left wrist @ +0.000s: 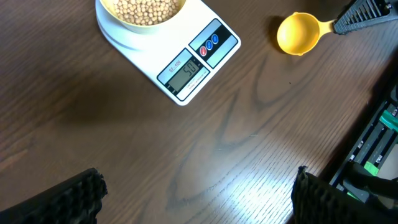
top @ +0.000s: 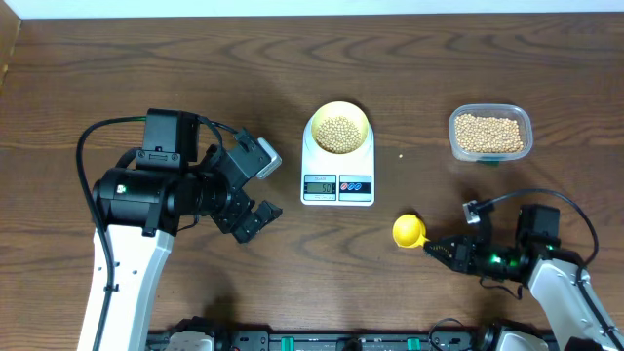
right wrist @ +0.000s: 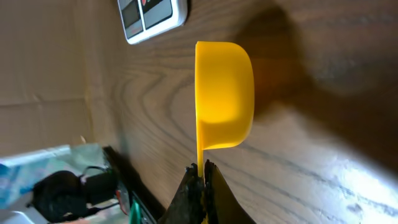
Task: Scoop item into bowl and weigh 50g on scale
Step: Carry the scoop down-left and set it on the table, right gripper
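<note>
The small pale-yellow bowl full of tan beans stands on the white scale. In the left wrist view the scale has its display lit, and the bowl shows at the top. My right gripper is shut on the handle of the bright yellow scoop, which is low over the table right of the scale; the scoop looks empty in the right wrist view, held by the jaws. My left gripper is open and empty, left of the scale.
A clear plastic tub holding more beans stands at the back right. Dark equipment runs along the table's front edge.
</note>
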### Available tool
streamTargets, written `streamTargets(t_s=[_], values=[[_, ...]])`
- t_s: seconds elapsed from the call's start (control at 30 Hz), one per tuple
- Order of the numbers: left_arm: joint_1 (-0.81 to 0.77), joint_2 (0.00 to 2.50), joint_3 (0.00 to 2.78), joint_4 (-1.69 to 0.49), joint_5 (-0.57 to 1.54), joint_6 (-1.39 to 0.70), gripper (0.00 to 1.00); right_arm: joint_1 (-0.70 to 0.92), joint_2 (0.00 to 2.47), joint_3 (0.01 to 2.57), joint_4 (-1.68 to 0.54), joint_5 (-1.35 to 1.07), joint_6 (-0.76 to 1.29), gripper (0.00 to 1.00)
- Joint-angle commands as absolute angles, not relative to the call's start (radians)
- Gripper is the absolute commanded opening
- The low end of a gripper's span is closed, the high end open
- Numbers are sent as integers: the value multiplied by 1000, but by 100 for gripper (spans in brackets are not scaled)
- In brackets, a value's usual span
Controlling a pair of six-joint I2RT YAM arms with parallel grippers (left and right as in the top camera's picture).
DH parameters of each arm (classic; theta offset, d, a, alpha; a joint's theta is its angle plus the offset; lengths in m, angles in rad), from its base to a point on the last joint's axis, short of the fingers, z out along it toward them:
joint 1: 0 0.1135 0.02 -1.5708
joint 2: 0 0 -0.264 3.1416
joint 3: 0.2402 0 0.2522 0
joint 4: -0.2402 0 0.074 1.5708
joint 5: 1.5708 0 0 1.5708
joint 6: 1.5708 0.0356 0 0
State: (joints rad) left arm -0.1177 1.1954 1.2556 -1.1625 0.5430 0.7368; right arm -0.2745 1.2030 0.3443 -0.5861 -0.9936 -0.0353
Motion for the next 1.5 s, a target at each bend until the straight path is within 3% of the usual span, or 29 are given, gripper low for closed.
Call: streamTargets(t_s=[0.0, 0.07, 0.1, 1.47], values=[[-112, 1197, 1258, -1165, 537, 736, 98, -298, 1198, 334, -583, -1046, -27, 18], [-112, 1197, 1258, -1165, 537, 736, 98, -298, 1198, 334, -583, -1046, -6, 64], [-112, 1197, 1258, -1165, 537, 736, 98, -298, 1198, 334, -583, -1045, -4, 99], [-112, 1197, 1258, -1165, 537, 736, 98, -298, 1198, 334, -634, -880, -16, 99]])
